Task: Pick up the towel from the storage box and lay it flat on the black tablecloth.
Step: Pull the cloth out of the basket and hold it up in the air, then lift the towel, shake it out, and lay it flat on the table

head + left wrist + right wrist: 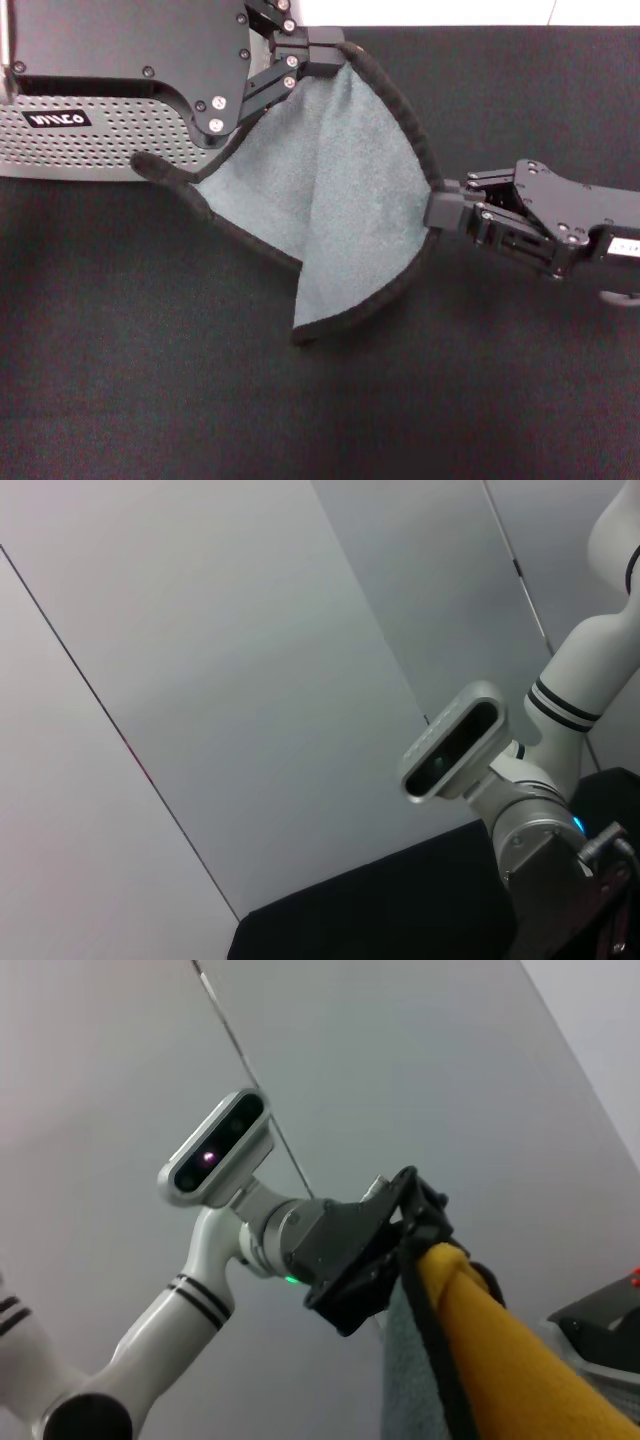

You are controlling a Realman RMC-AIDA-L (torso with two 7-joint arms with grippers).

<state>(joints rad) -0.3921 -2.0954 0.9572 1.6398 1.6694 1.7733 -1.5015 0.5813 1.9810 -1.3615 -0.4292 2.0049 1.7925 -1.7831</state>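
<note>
The grey-teal towel (330,190) with a black bound edge hangs stretched between my two grippers above the black tablecloth (150,370). My left gripper (335,55) is shut on its upper corner at the top centre. My right gripper (438,210) is closing on its right edge. The towel's lower tip droops toward the tablecloth and a left corner trails near the storage box (90,140). In the right wrist view the towel's yellow reverse (500,1360) runs up to the left gripper (405,1225).
The light grey perforated storage box with a black label (57,119) stands at the far left, partly under my left arm. The other arm's wrist camera (215,1150) and white arm links show in both wrist views against a pale wall.
</note>
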